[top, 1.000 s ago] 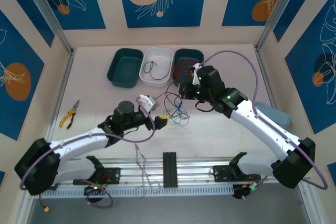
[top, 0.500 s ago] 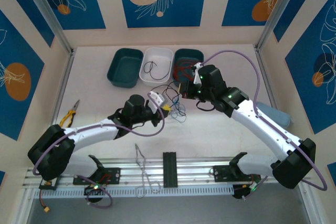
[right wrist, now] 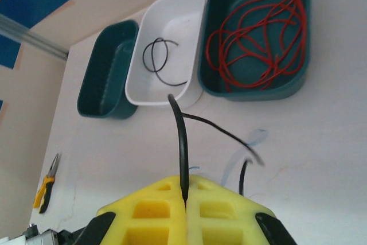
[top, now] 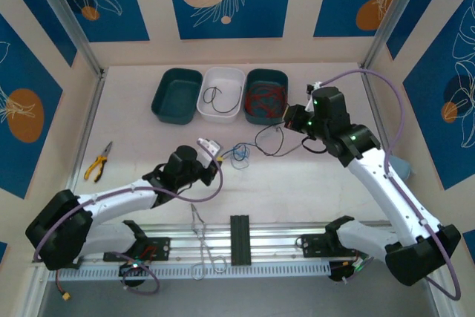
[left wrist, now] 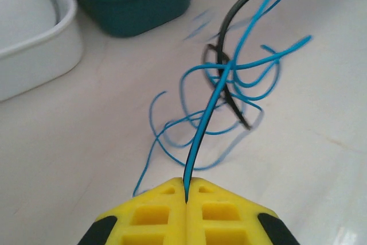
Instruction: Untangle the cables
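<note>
1. Blue cable (left wrist: pixel 207 113): thin, glossy strand in loose, overlapping loops on the table (top: pixel 133 131), in front of the white tray (top: pixel 223 72) and slightly to its right; one straight run ends between the left gripper's (left wrist: pixel 186 190) yellow ribbed fingers, which are closed flat on it
2. Black cable (right wrist: pixel 181 136): thicker, dull, curved strand that crosses through the blue loops, right of and nearer than the white tray; the right gripper (right wrist: pixel 184 196) is closed on one end of it, yellow pads pressed together
3. Red cables (right wrist: pixel 258 44): many thin coils heaped inside the teal tray (right wrist: pixel 252 93), which touches the white tray's right side
4. Short black cable (top: pixel 213 95): a single open curl lying in the white tray, a smooth, rounded rectangle of plastic
5. Second teal tray (top: pixel 177 94): same rounded shape, against the white tray's left side
6. Pliers (top: pixel 98 161): yellow handles, well left of and nearer than the white tray
7. Bare metal wire loop (top: pixel 199 235): silvery and kinked, far in front of the white tray, at the rail
</note>
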Action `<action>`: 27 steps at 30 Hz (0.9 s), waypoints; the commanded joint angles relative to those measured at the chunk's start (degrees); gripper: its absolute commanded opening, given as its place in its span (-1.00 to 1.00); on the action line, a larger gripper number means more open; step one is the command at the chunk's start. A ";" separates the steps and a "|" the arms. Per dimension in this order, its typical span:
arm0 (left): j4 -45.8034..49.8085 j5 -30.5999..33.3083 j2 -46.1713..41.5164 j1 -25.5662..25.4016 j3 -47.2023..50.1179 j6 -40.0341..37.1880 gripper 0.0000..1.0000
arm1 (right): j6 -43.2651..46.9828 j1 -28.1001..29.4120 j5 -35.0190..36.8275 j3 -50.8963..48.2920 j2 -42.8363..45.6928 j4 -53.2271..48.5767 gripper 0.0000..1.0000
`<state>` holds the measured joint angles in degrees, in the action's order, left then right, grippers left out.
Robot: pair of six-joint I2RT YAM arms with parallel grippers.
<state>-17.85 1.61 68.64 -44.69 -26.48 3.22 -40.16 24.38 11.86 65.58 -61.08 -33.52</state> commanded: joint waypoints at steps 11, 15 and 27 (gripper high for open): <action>9.43 17.90 -3.46 4.35 1.09 7.51 -1.00 | 3.19 -2.92 6.88 4.15 6.47 -8.58 -1.00; 10.96 17.62 -4.51 7.36 1.68 10.59 -1.00 | 3.87 -3.68 8.57 4.54 7.89 -10.55 -1.00; 14.06 14.98 -9.29 10.32 2.54 11.21 -1.00 | 4.63 -5.04 2.83 5.66 7.44 -10.04 -1.00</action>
<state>-5.06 17.56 61.12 -34.98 -24.62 13.65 -36.47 19.64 17.52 68.90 -53.17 -44.05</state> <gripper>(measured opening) 0.041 0.047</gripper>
